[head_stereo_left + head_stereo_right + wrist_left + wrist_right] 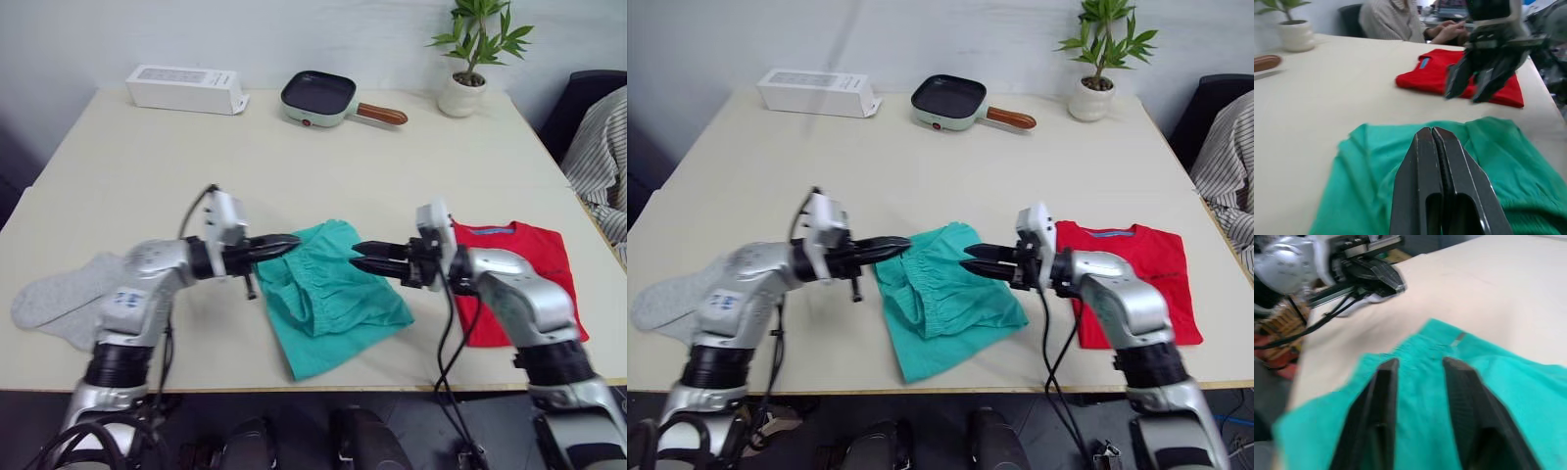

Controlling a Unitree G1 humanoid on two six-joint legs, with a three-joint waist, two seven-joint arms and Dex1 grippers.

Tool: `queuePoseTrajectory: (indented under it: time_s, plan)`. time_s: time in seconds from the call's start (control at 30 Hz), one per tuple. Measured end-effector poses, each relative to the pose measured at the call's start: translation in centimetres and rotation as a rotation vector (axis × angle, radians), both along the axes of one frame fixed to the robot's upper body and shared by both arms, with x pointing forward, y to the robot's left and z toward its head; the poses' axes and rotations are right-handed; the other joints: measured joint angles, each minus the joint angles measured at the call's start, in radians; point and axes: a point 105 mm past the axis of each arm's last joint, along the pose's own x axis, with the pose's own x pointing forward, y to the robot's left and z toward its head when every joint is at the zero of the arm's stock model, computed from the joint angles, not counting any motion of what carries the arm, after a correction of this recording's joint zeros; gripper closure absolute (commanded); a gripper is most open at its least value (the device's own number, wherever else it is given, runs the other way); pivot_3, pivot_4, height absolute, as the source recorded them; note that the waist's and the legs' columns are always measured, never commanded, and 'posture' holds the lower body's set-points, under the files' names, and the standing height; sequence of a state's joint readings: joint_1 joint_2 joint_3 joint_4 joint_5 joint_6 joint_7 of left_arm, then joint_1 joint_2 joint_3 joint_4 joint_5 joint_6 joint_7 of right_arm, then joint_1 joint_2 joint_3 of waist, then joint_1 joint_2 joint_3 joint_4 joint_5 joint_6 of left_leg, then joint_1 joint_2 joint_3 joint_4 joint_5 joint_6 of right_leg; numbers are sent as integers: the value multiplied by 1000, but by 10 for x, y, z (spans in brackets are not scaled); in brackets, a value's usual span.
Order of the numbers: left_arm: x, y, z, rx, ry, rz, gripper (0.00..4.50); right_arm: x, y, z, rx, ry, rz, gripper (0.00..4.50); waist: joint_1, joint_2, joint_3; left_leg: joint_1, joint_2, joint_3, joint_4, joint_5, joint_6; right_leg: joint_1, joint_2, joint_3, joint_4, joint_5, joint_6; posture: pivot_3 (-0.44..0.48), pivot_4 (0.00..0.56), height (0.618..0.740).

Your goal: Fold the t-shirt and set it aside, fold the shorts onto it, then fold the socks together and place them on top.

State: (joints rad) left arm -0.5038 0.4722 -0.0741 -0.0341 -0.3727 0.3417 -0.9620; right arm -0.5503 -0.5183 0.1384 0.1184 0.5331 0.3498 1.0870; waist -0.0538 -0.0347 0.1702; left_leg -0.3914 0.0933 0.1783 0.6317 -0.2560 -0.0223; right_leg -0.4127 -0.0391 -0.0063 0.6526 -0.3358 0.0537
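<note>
The teal shorts (333, 294) lie crumpled near the table's front edge, between my two arms. My left gripper (292, 241) is shut, its tips just over the waistband's left end, and I see no cloth pinched between them. From the other side, my right gripper (356, 253) points at the shorts, open, hovering low over the cloth. The red t-shirt (524, 264) lies folded flat at the right, behind my right forearm. Two grey socks lie at the table's front left, under my left elbow.
Along the far edge stand a white box (186, 88), a green pan with a brown handle (318, 98) and a potted plant (470, 59). A person in a striped shirt (602, 157) sits past the table's right edge.
</note>
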Motion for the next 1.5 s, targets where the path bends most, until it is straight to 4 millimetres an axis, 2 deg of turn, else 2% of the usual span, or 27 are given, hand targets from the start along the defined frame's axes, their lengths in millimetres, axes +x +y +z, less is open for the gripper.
queuePoseTrajectory:
  time_s: [0.03, 0.13, 0.27, 0.47, 0.57, 0.63, 0.7, 0.8, 0.83, 0.9, 0.97, 1.03, 1.1, 1.2, 1.27, 1.33, 1.43, 1.5]
  plan:
    - [2, -7, -12, 38, 0, -5, 4500, 5, 4, -7, -16, -3, 15, 4456, -2, 0, 0, 0, 1, 0, 0, 1, -1, 0, 1, 1, 0, 0, 0, 0, 150, 740]
    - [6, -15, -44, 135, 11, 10, 4500, 14, 14, -22, -34, 0, 44, 4456, -4, 1, 1, 0, 6, 1, 0, 0, -4, -2, 6, 3, 0, -1, -1, 0, 150, 740]
    - [1, -16, -67, 211, 8, 18, 4500, 30, 21, -36, -58, 6, 43, 4456, -6, 2, 1, 2, 8, 3, 1, 0, -7, -2, 10, 7, 3, -2, -2, 0, 150, 740]
    - [-2, -12, -75, 222, -7, 82, 4500, 65, 23, -46, -123, -28, -98, 4456, -14, 2, 1, 6, 10, 4, 3, 1, -6, 0, 7, 10, 8, -1, -2, 0, 150, 740]
    - [-5, -10, -76, 213, -11, 98, 4500, 84, 3, -37, -105, -52, -235, 4456, -21, 2, 1, 6, 9, 4, 3, 1, -6, 0, 6, 10, 9, -1, -2, 0, 150, 740]
    - [-4, -8, -74, 197, -8, 110, 4500, 85, -6, -28, -57, -61, -244, 4456, -24, 2, 1, 6, 9, 4, 3, 1, -6, 0, 6, 9, 9, -1, -2, 0, 150, 740]
    - [0, -8, -66, 119, 33, 122, 4500, 76, -12, -19, 10, -71, -176, 4456, -24, 2, 2, 5, 10, 4, 2, 1, -6, 0, 6, 9, 9, -1, -2, 0, 150, 740]
    - [11, -11, -41, 42, 35, 122, 4500, 57, -15, -17, 57, -74, -81, 4456, -23, 2, 2, 5, 10, 2, 3, 1, -6, 0, 7, 8, 9, -1, -2, 0, 150, 740]
    - [16, -11, -30, 33, 16, 119, 4500, 46, -16, -23, 61, -65, -48, 4456, -23, 2, 2, 5, 10, 2, 2, 1, -7, 0, 8, 8, 9, -1, -2, 0, 150, 740]
    - [24, -8, -21, 57, -1, 120, 4500, 27, -17, -39, 46, -36, -18, 4456, -21, 3, 2, 5, 9, 2, 2, 1, -8, 0, 8, 8, 8, -1, -2, 0, 150, 740]
    - [29, -4, -27, 89, 11, 135, 4500, 11, -17, -57, 31, 6, -12, 4456, -23, 3, 2, 5, 9, 3, 2, 1, -8, 0, 8, 9, 8, -2, -2, 0, 150, 740]
    - [30, -7, -45, 143, 39, 128, 4500, -2, -18, -66, 15, 17, -21, 4456, -27, 4, 2, 4, 9, 4, 2, 1, -8, -1, 8, 9, 8, -2, -1, 0, 150, 740]
    - [29, -10, -57, 178, 56, 119, 4500, -16, -22, -68, -30, -12, -8, 4456, -25, 4, 3, 4, 8, 3, 3, 1, -8, -1, 8, 9, 8, -2, -1, 0, 150, 740]
    - [30, -11, -59, 193, 41, 134, 4500, -37, -32, -67, -75, 9, 18, 4456, -22, 4, 3, 5, 8, 3, 3, 0, -8, -1, 8, 9, 8, -2, -2, 0, 150, 740]
    - [32, -9, -62, 203, 30, 148, 4500, -47, -41, -57, -69, 57, 27, 4102, -24, 4, 3, 5, 9, 2, 3, 0, -7, 0, 7, 10, 8, -1, -2, 0, 150, 740]
    - [31, -7, -62, 195, 17, 153, 4500, -49, -48, -43, -68, 82, 30, 3566, -27, 4, 3, 6, 8, 1, 3, 0, -7, 0, 7, 10, 8, -1, -3, 0, 150, 740]
    - [26, -2, -63, 151, 2, 147, 4500, -40, -61, -26, -68, 180, -12, 2454, -28, 4, 3, 6, 8, -2, 2, -1, -5, 0, 8, 10, 8, 0, -4, 0, 150, 740]
    - [23, -1, -61, 126, 1, 134, 4500, -29, -73, -21, -79, 286, -66, 1713, -24, 3, 3, 6, 8, -3, 2, -1, -3, 0, 8, 9, 8, 1, -5, 0, 150, 740]
